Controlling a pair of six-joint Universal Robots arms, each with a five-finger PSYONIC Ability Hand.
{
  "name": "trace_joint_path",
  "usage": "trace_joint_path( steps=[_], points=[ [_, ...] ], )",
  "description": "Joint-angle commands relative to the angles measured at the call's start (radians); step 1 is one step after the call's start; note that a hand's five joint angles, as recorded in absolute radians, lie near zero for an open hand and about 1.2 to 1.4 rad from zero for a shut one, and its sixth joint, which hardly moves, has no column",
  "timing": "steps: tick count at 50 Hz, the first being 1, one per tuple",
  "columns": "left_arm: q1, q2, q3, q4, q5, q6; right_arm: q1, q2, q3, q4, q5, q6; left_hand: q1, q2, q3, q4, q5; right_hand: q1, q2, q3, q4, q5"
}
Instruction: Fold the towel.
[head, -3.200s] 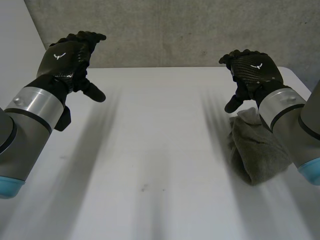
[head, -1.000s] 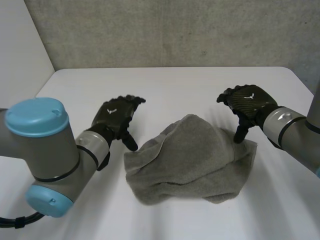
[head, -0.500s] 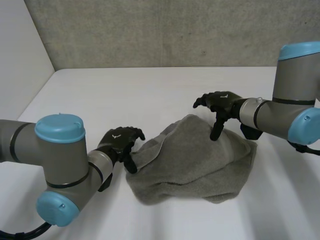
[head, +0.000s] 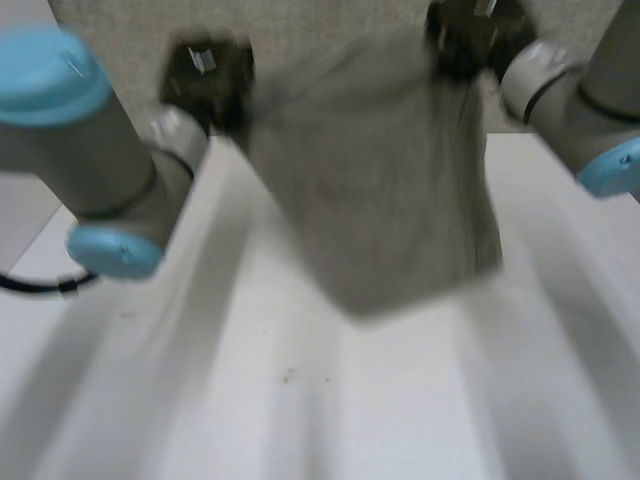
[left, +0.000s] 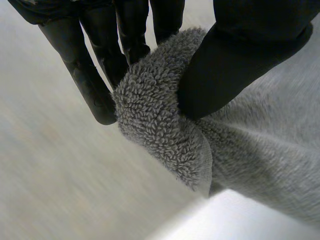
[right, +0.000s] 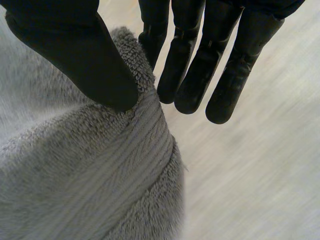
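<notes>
Grey terry towel (head: 385, 190) hangs spread over the white worktop (head: 300, 400); I see my left robot hand (head: 205, 80) and right robot hand (head: 465, 40) each pinching an upper corner, bare worktop beneath.

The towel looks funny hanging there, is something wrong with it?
Nothing looks torn. The towel hangs between the left hand and the right hand, each pinching an upper corner. Its bottom edge slants, lower toward the left hand's side, so it hangs a bit crooked.
</notes>
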Motion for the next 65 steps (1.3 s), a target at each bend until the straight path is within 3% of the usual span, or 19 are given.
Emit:
trace_joint_path(
  steps=[1, 8, 14, 22, 29, 32, 35, 37, 40, 46, 51, 57, 59, 65],
  points=[
    [0.002, 0.124, 0.033, 0.101, -0.091, 0.046, 0.003, -0.283, 0.404, -0.516, 0.052, -0.022, 0.23, 0.181, 0.189, 0.182, 0.208, 0.445, 0.224, 0.214, 0.209, 0.265],
    [-0.03, 0.186, -0.211, 0.121, -0.089, 0.052, 0.011, -0.34, 0.663, -0.541, -0.011, -0.025, 0.23, 0.181, 0.189, 0.182, 0.208, 0.445, 0.224, 0.214, 0.209, 0.265],
    [-0.085, 0.18, -0.468, 0.141, -0.091, 0.052, 0.016, -0.325, 0.81, -0.434, -0.025, -0.052, 0.23, 0.181, 0.189, 0.182, 0.208, 0.445, 0.224, 0.214, 0.209, 0.265],
    [-0.093, 0.05, -0.653, 0.164, -0.092, 0.051, 0.013, -0.227, 0.964, -0.293, -0.017, -0.244, 0.228, 0.179, 0.186, 0.179, 0.205, 0.445, 0.224, 0.214, 0.209, 0.265],
    [-0.129, 0.017, -0.754, 0.131, -0.088, 0.043, 0.002, -0.202, 1.076, -0.216, -0.005, -0.379, -0.004, -0.053, -0.045, -0.052, -0.026, 0.445, 0.224, 0.214, 0.209, 0.265],
    [-0.165, 0.039, -0.771, 0.103, -0.088, 0.043, 0.0, -0.224, 1.099, -0.207, -0.003, -0.379, -0.068, -0.117, -0.11, -0.117, -0.091, 0.242, 0.021, 0.011, 0.006, 0.062],
    [-0.177, 0.062, -0.772, 0.086, -0.086, 0.043, 0.0, -0.245, 1.108, -0.205, -0.002, -0.378, -0.145, -0.194, -0.187, -0.194, -0.168, 0.182, -0.039, -0.049, -0.054, 0.002],
    [-0.188, 0.106, -0.774, 0.051, -0.083, 0.043, 0.0, -0.285, 1.128, -0.205, -0.002, -0.376, -0.373, -0.422, -0.414, -0.421, -0.395, 0.036, -0.185, -0.195, -0.2, -0.144],
    [-0.189, 0.14, -0.772, 0.022, -0.076, 0.046, 0.002, -0.303, 1.143, -0.205, -0.003, -0.375, -0.509, -0.558, -0.55, -0.557, -0.531, -0.082, -0.303, -0.313, -0.318, -0.262],
    [-0.186, 0.191, -0.758, -0.003, -0.051, 0.052, 0.0, -0.331, 1.159, -0.201, -0.002, -0.364, -0.541, -0.59, -0.583, -0.59, -0.564, -0.267, -0.489, -0.498, -0.503, -0.447],
    [-0.165, 0.227, -0.74, -0.008, -0.013, 0.055, -0.004, -0.385, 1.171, -0.181, -0.002, -0.267, -0.553, -0.602, -0.595, -0.602, -0.576, -0.346, -0.568, -0.577, -0.582, -0.527],
    [-0.088, 0.232, -0.665, -0.009, 0.081, 0.057, -0.006, -0.385, 1.171, -0.159, -0.003, -0.197, -0.609, -0.658, -0.651, -0.658, -0.632, -0.39, -0.612, -0.621, -0.627, -0.571],
    [-0.038, 0.215, -0.614, -0.014, 0.148, 0.055, -0.006, -0.383, 1.175, -0.158, -0.012, -0.183, -0.621, -0.67, -0.662, -0.669, -0.643, -0.402, -0.623, -0.633, -0.638, -0.582],
    [-0.018, 0.137, -0.542, -0.025, 0.24, 0.058, 0.0, -0.382, 1.197, -0.155, -0.014, -0.187, -0.679, -0.728, -0.721, -0.728, -0.702, -0.493, -0.715, -0.724, -0.729, -0.673]
  ],
)
